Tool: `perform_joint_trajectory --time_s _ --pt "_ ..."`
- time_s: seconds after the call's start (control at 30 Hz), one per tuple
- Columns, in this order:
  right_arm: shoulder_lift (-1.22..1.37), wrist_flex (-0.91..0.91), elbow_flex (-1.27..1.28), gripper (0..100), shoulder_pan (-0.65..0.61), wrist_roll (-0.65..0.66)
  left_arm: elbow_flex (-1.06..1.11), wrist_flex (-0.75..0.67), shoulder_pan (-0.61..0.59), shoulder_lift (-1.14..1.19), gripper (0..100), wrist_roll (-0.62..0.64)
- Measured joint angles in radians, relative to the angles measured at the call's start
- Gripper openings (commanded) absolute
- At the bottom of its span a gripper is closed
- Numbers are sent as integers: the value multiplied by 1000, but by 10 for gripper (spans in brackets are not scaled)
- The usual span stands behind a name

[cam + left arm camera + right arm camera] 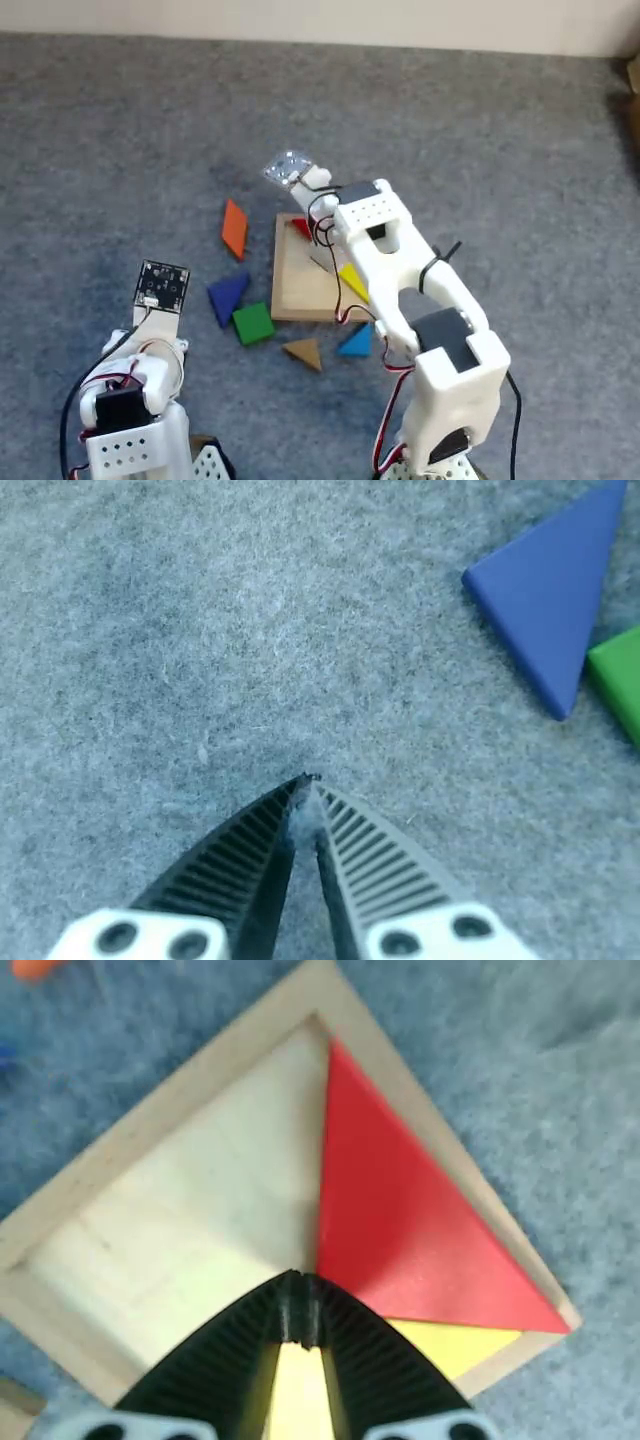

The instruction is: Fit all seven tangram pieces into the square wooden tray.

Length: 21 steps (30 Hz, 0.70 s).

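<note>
Tray (150, 1120) holding red triangle (400, 1230) and yellow triangle (460, 1345), 5 others loose beside it, right gripper (300, 1278) and left gripper (305, 780) fingers pressed together, empty; next, probably spreading fingers of right gripper over tray.

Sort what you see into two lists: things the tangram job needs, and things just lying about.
Job: wooden tray, red triangle, yellow triangle, orange parallelogram, dark blue triangle, green square, brown triangle, light blue triangle.
Lying about: grey carpet, merely the surface underneath.
</note>
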Motion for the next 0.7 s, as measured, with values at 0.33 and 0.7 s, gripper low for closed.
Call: perform_joint_trajectory --time_s 0.33,0.7 --pt "-140 -31 0 5 32 0 0 0 0 0 7 0" --pt "-91 -405 190 5 78 0 0 0 0 0 7 0"
